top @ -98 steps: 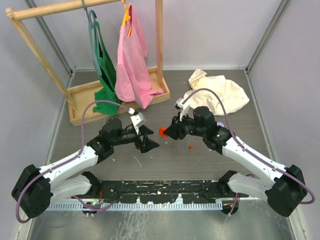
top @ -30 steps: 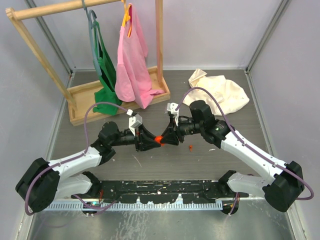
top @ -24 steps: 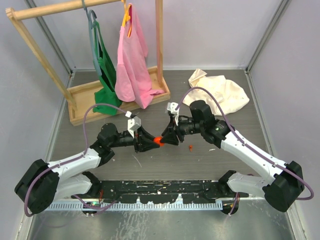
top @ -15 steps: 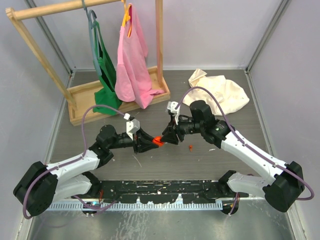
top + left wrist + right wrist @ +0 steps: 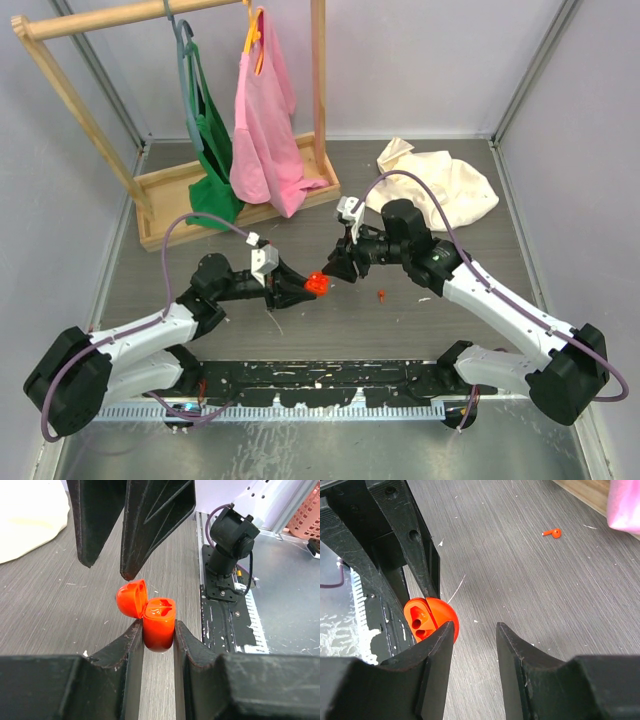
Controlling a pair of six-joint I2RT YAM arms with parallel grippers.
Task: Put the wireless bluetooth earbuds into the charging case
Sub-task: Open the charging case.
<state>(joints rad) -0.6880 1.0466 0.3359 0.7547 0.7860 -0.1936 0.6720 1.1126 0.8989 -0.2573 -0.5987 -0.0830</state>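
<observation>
**Step in hand: case presented open; earbud pickup not yet begun.**

1. Check the left gripper (image 5: 157, 636). It is clenched on the lower body of the small glossy orange-red plastic charging case (image 5: 160, 616) and holds it clear of the grey brushed worktop (image 5: 330, 328). The hinged lid (image 5: 131, 598) stands open at 10 o'clock of the body, with the wells facing up. You cannot tell from these views whether a well is already filled.

2. Check the right gripper (image 5: 474, 630). It is released: the jaws stand apart with nothing between them. The case lies just beside its left finger, not inside the gap.

3. Locate the tiny orange-red plastic earbud with a short stem (image 5: 552, 532). It lies loose on the worktop, at about 3 o'clock of the case in the overhead view and well apart from both grippers.

**Next move, as judged:** send the right gripper down to that earbud. The part is very small and flat-lying, so you need a narrow, well-centred pinch. Keep the left grasp unchanged so the wells stay upward.
</observation>
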